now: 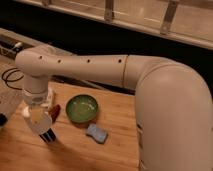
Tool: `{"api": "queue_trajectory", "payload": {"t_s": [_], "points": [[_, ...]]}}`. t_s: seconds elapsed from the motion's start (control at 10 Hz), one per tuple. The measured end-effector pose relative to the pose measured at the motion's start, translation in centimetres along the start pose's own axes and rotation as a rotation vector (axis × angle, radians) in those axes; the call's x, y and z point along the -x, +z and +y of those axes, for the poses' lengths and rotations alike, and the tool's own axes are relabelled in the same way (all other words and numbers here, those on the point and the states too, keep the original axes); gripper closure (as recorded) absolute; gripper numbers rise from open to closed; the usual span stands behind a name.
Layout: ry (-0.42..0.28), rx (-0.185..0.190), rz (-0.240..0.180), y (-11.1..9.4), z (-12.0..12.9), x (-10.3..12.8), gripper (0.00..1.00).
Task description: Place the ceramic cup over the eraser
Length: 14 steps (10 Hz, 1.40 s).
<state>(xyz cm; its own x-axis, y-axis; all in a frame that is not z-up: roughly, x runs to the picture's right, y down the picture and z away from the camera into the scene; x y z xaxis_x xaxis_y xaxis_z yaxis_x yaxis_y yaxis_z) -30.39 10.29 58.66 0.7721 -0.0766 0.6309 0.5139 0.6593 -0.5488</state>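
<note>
End effector: the end effector (48,135) hangs at the near left of the desk (115,145), dark fingertips pointing down and well above the wood; its jaws are drawn fully together with nothing visibly between them.
Blue pad: a blue sponge-like pad (97,133) lies near the middle of the desk, to the right of the end effector and well apart from it.
Green bowl: a round green bowl (81,108) sits just beyond the pad, a little farther back.
Red-brown cylinder: a dark red-brown cylinder (54,112) peeks out just left of the bowl, partly hidden behind the wrist.
Ceramic cup: I cannot pick it out for certain; a pale shape beside the wrist may be it, but the arm covers that spot.
Eraser: not visible anywhere; it may be hidden under or behind the arm.
Risk: with the wrist blocking the left side, a descent there could knock the cylinder or tip a hidden cup.
Risk: jaws this tightly together would push the cup instead of gripping it unless they spread first.
Risk: the bowl could be mistaken for the cup.
</note>
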Motion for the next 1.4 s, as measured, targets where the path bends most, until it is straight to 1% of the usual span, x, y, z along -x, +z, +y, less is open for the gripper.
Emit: {"api": "queue_trajectory", "payload": {"t_s": [0.2, 0.4, 0.8, 1.0, 1.2, 1.4], "points": [[-0.004, 0.012, 0.011, 0.4, -0.6, 0.0, 1.0], [-0.009, 0.019, 0.012, 1.0, -1.3, 0.3, 1.0], [0.002, 0.02, 0.009, 1.5, -0.9, -0.4, 1.0], [0.013, 0.019, 0.002, 1.8, -0.6, -0.9, 1.0], [0.012, 0.02, -0.008, 2.5, -0.4, -0.8, 1.0], [0.004, 0.008, -0.033, 3.2, -0.4, -1.2, 1.0]]}}
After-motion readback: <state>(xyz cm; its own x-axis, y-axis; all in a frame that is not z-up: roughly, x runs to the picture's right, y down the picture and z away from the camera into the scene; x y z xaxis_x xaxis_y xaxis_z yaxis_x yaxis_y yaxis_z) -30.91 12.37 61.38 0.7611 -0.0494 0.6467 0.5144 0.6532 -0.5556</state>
